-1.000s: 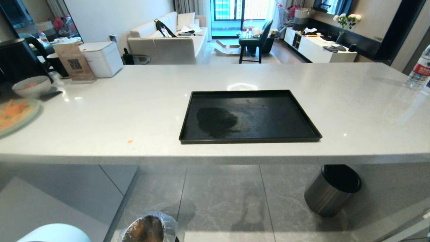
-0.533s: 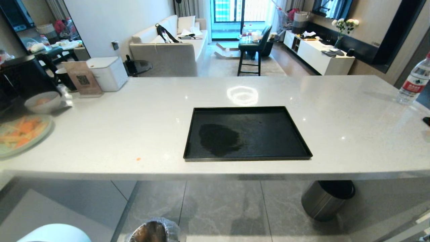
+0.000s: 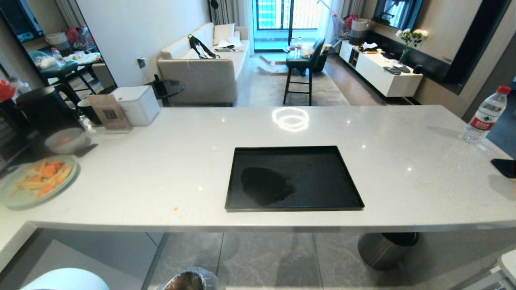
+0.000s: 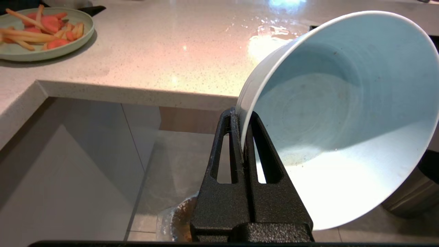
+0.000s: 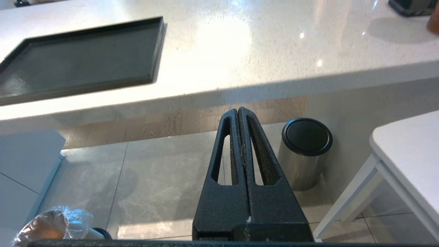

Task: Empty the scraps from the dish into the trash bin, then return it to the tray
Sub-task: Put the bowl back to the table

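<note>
My left gripper (image 4: 241, 115) is shut on the rim of the dish (image 4: 343, 113), a small pale blue-white bowl held tilted, below the counter's front edge. Its inside is bare and the scraps are out of view. The dish's rim also shows at the bottom left of the head view (image 3: 64, 280). On the floor below stands the trash bin (image 3: 189, 281), lined with crinkly clear plastic (image 4: 176, 223) (image 5: 51, 224). The black tray (image 3: 314, 177) lies empty on the counter's middle (image 5: 85, 58). My right gripper (image 5: 238, 111) is shut on nothing, low before the counter.
At the counter's left stand a green plate (image 3: 8, 197) of orange and yellow pieces and a grey bowl (image 3: 64, 140). An orange crumb (image 3: 175, 208) lies near the front edge. A steel cylinder with a black top (image 5: 305, 151) stands under the counter. A water bottle (image 3: 483, 114) is far right.
The whole head view has shifted: the camera has risen, so counter and tray sit lower in the picture and look more from above. Both grippers hold as before.
</note>
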You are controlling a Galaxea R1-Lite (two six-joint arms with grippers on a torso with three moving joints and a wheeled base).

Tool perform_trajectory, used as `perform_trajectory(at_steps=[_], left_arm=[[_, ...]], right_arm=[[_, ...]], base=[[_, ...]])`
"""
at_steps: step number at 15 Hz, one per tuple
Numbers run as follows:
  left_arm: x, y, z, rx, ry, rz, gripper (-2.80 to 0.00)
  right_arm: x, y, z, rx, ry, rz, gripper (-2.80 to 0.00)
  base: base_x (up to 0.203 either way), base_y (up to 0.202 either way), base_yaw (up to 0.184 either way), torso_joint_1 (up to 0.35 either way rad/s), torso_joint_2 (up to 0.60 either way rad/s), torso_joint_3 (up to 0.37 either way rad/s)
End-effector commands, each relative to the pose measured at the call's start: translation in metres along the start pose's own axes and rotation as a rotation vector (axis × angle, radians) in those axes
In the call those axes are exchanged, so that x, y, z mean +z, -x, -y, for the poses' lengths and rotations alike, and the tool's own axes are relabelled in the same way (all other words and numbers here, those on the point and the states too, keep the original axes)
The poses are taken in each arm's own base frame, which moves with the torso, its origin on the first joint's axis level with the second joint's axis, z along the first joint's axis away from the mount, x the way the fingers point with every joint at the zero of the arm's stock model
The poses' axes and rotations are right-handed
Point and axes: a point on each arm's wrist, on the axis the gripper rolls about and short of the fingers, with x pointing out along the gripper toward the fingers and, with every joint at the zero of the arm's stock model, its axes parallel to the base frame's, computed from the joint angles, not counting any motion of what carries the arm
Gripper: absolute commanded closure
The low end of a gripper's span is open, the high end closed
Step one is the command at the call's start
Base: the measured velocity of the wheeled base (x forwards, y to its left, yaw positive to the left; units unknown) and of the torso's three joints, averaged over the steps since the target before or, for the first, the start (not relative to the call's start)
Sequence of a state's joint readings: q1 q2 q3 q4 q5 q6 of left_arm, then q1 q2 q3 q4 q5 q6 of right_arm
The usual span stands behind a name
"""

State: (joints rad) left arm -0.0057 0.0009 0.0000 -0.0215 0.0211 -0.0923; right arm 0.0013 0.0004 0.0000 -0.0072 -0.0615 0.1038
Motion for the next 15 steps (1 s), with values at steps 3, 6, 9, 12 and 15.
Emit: perform_trajectory(at_steps=[3, 6, 9, 12, 15], left_arm=[[0.0000, -0.0001, 0.0000, 0.001, 0.001, -0.001, 0.00], [0.0000, -0.0001, 0.0000, 0.000, 0.001, -0.001, 0.00], [0.0000, -0.0001, 0.0000, 0.000, 0.001, -0.001, 0.00], [0.0000, -0.0001, 0.0000, 0.001, 0.001, -0.001, 0.00], [0.0000, -0.0001, 0.0000, 0.001, 0.001, -0.001, 0.00]], right_arm=[[0.0000, 0.0000, 0.0000, 0.000, -0.001, 0.001, 0.00], [0.0000, 0.0000, 0.0000, 0.000, -0.002, 0.001, 0.00], [0.0000, 0.0000, 0.0000, 0.000, -0.002, 0.001, 0.00], [0.0000, 0.0000, 0.0000, 0.000, -0.001, 0.001, 0.00], [0.0000, 0.0000, 0.0000, 0.000, -0.001, 0.001, 0.00]], base=[[0.000, 0.000, 0.000, 0.155, -0.38, -0.225], [0.000, 0.000, 0.000, 0.144, -0.34, -0.202], [0.000, 0.000, 0.000, 0.148, -0.33, -0.192], [0.000, 0.000, 0.000, 0.141, -0.33, -0.192], [0.000, 0.000, 0.000, 0.148, -0.33, -0.181]])
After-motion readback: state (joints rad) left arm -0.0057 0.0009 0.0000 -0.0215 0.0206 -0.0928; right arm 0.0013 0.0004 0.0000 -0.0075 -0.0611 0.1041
